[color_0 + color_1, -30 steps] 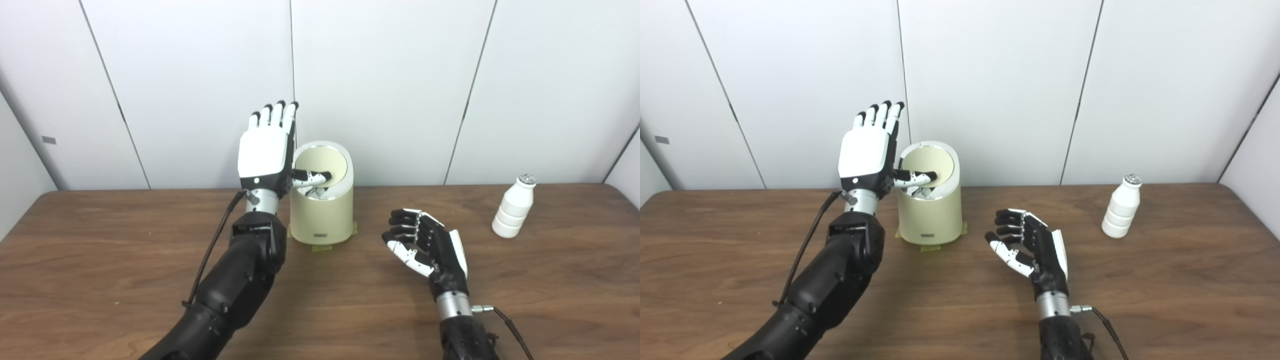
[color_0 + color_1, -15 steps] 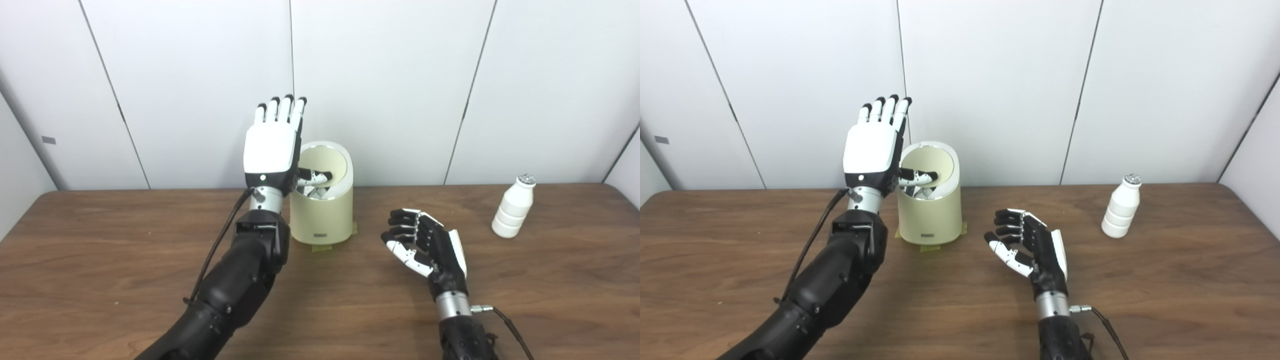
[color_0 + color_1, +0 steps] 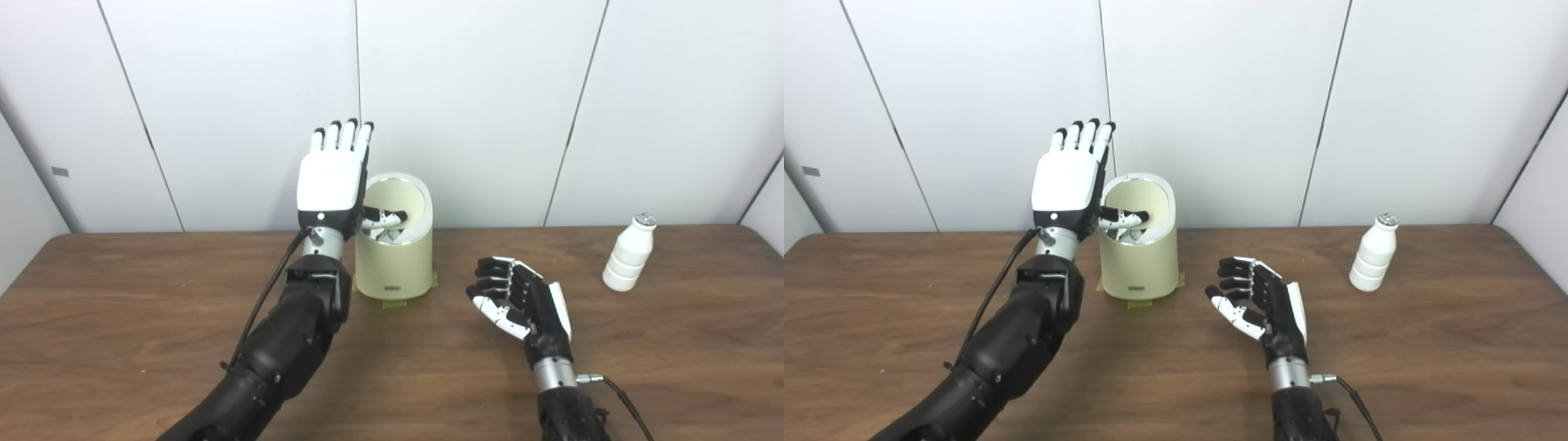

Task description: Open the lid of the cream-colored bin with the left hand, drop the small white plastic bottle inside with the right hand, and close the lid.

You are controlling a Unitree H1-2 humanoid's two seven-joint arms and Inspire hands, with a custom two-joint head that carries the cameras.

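The cream-colored bin [image 3: 395, 263] stands at the table's back middle, its round lid [image 3: 401, 199] tilted toward me. My left hand [image 3: 334, 177] is raised upright just left of the bin, fingers straight and apart, its thumb reaching across the lid's face; whether it touches the lid I cannot tell. My right hand [image 3: 520, 300] hovers low over the table, right of the bin, palm turned left, fingers loosely curled and holding nothing. The small white plastic bottle [image 3: 628, 252] stands upright at the back right, well beyond the right hand.
The brown wooden table [image 3: 122, 318] runs up to white wall panels just behind the bin. Strips of tape show at the bin's base [image 3: 397, 301]. A black cable trails from each wrist.
My left hand shifted a little right, closer to the bin. The right hand, bin and bottle have hardly moved.
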